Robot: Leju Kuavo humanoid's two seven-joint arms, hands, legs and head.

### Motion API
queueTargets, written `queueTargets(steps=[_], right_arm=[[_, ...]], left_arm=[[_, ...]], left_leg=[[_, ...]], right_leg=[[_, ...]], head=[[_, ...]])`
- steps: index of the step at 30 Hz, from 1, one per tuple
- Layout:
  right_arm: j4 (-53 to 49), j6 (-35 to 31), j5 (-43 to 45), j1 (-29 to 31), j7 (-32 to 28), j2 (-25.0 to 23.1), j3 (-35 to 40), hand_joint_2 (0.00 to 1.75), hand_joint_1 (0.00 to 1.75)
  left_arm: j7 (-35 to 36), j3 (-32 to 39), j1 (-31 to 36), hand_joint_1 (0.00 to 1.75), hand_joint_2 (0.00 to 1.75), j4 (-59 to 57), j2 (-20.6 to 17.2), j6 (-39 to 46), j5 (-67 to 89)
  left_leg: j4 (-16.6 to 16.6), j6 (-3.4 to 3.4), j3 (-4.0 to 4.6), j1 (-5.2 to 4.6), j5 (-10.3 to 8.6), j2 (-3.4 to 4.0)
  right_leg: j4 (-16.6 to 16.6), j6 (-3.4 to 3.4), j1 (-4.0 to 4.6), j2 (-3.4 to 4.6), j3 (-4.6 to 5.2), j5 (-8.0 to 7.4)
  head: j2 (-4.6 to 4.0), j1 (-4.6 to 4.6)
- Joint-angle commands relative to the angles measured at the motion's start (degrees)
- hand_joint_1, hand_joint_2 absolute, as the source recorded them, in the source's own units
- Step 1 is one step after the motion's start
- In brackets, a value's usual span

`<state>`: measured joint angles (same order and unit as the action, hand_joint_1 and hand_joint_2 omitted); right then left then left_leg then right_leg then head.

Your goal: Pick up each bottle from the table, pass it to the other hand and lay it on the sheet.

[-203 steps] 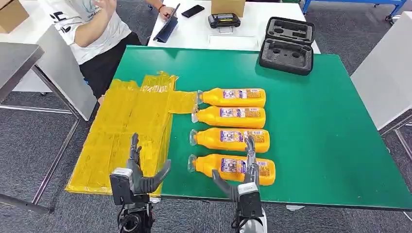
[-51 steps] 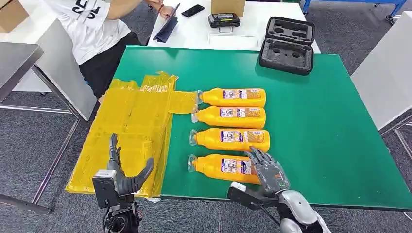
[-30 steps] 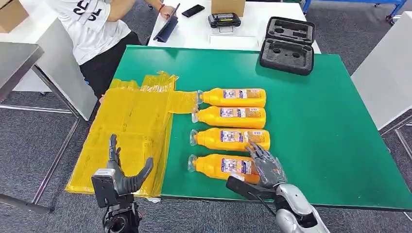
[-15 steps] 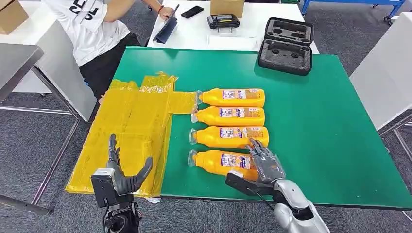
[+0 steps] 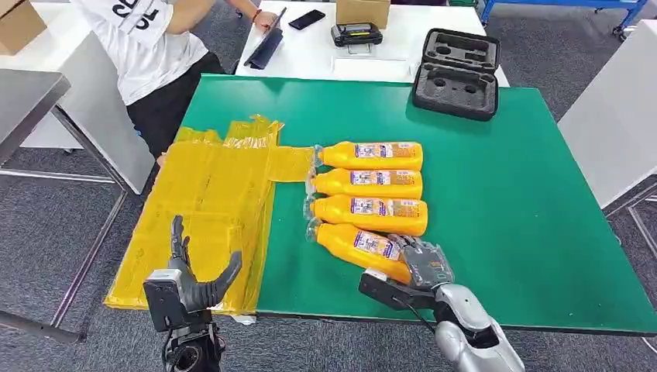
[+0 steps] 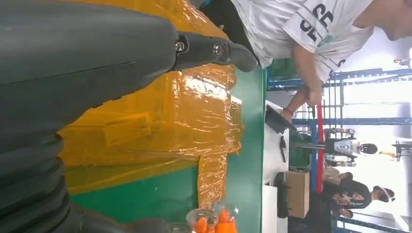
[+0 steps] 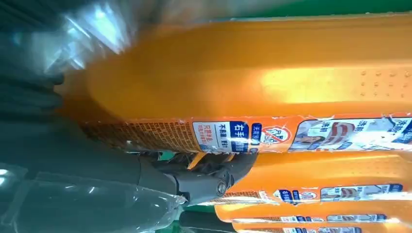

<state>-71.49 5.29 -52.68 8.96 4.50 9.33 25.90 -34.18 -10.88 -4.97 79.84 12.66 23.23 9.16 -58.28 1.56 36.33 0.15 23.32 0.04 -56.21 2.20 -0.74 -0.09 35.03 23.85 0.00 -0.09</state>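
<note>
Right hand (image 5: 423, 263) around nearest bottle (image 5: 361, 246)

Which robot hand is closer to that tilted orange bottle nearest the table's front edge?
The right. The right robot hand grips the tilted bottle at its base end; the left robot hand hovers apart, over the yellow sheet.

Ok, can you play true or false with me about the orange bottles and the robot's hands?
1. Four orange bottles lie on the green table. True.
2. The right hand grips the nearest bottle. True.
3. The left hand holds a bottle. False: it is open, holding nothing, near the yellow sheet.
4. All four bottles lie straight in a row. False: the nearest one is slanted, and its neck end leans toward the next bottle.
5. A bottle already lies wholly on the sheet. False: none does.
</note>
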Motion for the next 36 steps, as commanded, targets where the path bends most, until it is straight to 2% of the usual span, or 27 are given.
queueTargets(steps=[1, 2, 7, 10, 14, 15, 16, 18, 19, 20, 21, 23, 28, 30, 36], right_arm=[[2.61, 1.12, -0.3, -1.24, 0.04, -0.35, 2.92, 1.75, 1.64], [2.44, 1.14, -0.39, -1.34, 0.08, -0.3, 2.98, 1.75, 1.71], [0.81, 1.49, -0.61, -2.07, 0.34, 0.28, 3.23, 1.75, 1.71], [1.23, 1.97, -0.29, -2.09, 0.52, 0.53, 2.85, 1.75, 1.68], [1.91, 3.14, 1.84, -2.49, -0.35, 0.4, 1.92, 1.75, 1.75], [2.07, 3.21, 2.69, -2.44, -1.03, 0.12, 1.66, 1.75, 1.75], [2.32, 2.42, 4.75, -2.04, -3.38, -0.5, 1.05, 1.75, 1.71], [2.74, 1.33, 9.93, -0.71, -8.89, -1.99, -0.02, 1.75, 1.75], [2.78, 1.36, 9.95, -0.13, -8.84, -2.18, 0.21, 1.75, 1.75], [2.16, 0.0, 11.88, 0.37, -13.63, -2.59, 0.29, 1.75, 1.75], [2.31, -0.38, 15.37, 0.69, -15.86, -3.75, -1.02, 1.75, 1.75], [0.99, -2.59, 16.15, 0.65, -18.68, -4.33, -1.26, 1.75, 1.75], [0.83, -2.55, 16.1, 0.57, -18.53, -4.46, -1.15, 1.75, 1.75], [-0.72, -4.67, 19.33, -0.33, -22.74, -6.56, -3.55, 1.75, 1.75], [-3.63, -7.98, 23.08, 0.26, -25.61, -10.27, -7.02, 1.75, 1.75]], left_arm=[[0.03, 0.52, 0.23, 0.0, 1.75, -1.49, -0.31, 0.02, -0.15], [0.03, 0.55, 0.19, 0.0, 1.75, -1.4, -0.34, 0.03, -0.15], [0.19, 0.7, 0.22, 0.0, 1.75, -1.13, -0.35, -0.4, -0.06], [0.21, 0.64, 0.41, 0.0, 1.75, -1.46, -0.24, -0.46, 0.04], [0.13, 0.23, 0.57, 0.0, 1.75, -2.18, -0.4, -0.65, -0.07], [0.09, 0.11, 0.66, 0.0, 1.75, -2.35, -0.46, -0.66, -0.14], [0.01, 0.01, 0.78, 0.0, 1.75, -2.49, -0.53, -0.61, -0.26], [-0.27, 0.02, 0.97, 0.0, 1.75, -2.75, -0.51, -0.57, -0.48], [-0.3, 0.06, 1.02, 0.0, 1.75, -2.77, -0.5, -0.54, -0.5], [-0.48, 0.03, 1.08, 0.0, 1.75, -2.81, -0.48, -0.78, -0.59], [-0.67, -0.06, 1.49, 0.0, 1.75, -3.41, -0.43, -1.17, -0.61], [-1.05, -0.08, 1.61, 0.0, 1.75, -3.73, -0.36, -1.91, -1.21], [-1.06, -0.1, 1.6, 0.0, 1.75, -3.82, -0.34, -1.92, -1.22], [-1.77, 0.0, 1.78, 0.0, 1.75, -3.97, -0.36, -1.98, -2.02], [-2.12, -0.15, 1.5, 0.0, 1.75, -1.59, -0.13, -2.72, -5.73]], left_leg=[[0.11, -0.09, -0.34, 0.04, 0.11, -0.06], [0.08, -0.07, -0.23, 0.04, 0.07, -0.05], [0.12, -0.12, -0.44, 0.06, 0.16, -0.06], [0.07, -0.08, -0.25, 0.04, 0.08, -0.1], [0.12, -0.13, -0.49, 0.06, 0.18, -0.13], [0.1, -0.09, -0.33, 0.05, 0.1, -0.13], [0.1, -0.1, -0.38, 0.06, 0.12, -0.14], [0.11, -0.09, -0.33, 0.04, 0.09, -0.08], [0.08, -0.08, -0.28, 0.03, 0.08, -0.03], [0.09, -0.08, -0.26, 0.04, 0.07, 0.02], [0.09, -0.09, -0.3, 0.04, 0.1, 0.04], [0.08, -0.11, -0.19, 0.01, 0.08, 0.09], [0.04, -0.13, -0.21, 0.04, 0.12, 0.05], [0.06, -0.07, -0.04, 0.03, 0.03, 0.01], [0.03, -0.1, 0.05, 0.0, 0.09, 0.1]], right_leg=[[0.11, -0.1, 0.05, -0.05, -0.35, 0.12], [0.08, -0.07, 0.04, -0.04, -0.24, 0.08], [0.13, -0.13, 0.07, -0.06, -0.44, 0.16], [0.08, -0.08, 0.04, -0.1, -0.25, 0.1], [0.13, -0.13, 0.07, -0.13, -0.5, 0.2], [0.11, -0.08, 0.05, -0.14, -0.35, 0.13], [0.13, -0.1, 0.07, -0.15, -0.4, 0.15], [0.12, -0.09, 0.05, -0.08, -0.31, 0.1], [0.09, -0.08, 0.04, -0.04, -0.25, 0.08], [0.09, -0.08, 0.04, 0.01, -0.22, 0.06], [0.09, -0.1, 0.05, 0.03, -0.26, 0.08], [0.04, -0.09, 0.02, 0.08, -0.12, 0.04], [0.03, -0.11, 0.08, 0.04, -0.2, 0.13], [0.02, -0.06, 0.04, -0.01, -0.04, 0.07], [-0.04, -0.11, 0.0, 0.1, 0.07, 0.08]], head=[[0.0, -0.02], [0.0, 0.0], [0.0, 0.0], [0.0, 0.0], [0.0, 0.0], [0.0, 0.0], [0.0, 0.0], [0.0, 0.0], [0.0, 0.0], [0.0, 0.0], [0.0, 0.02], [0.0, -0.02], [0.0, 0.0], [0.0, 0.0], [0.0, -0.02]])
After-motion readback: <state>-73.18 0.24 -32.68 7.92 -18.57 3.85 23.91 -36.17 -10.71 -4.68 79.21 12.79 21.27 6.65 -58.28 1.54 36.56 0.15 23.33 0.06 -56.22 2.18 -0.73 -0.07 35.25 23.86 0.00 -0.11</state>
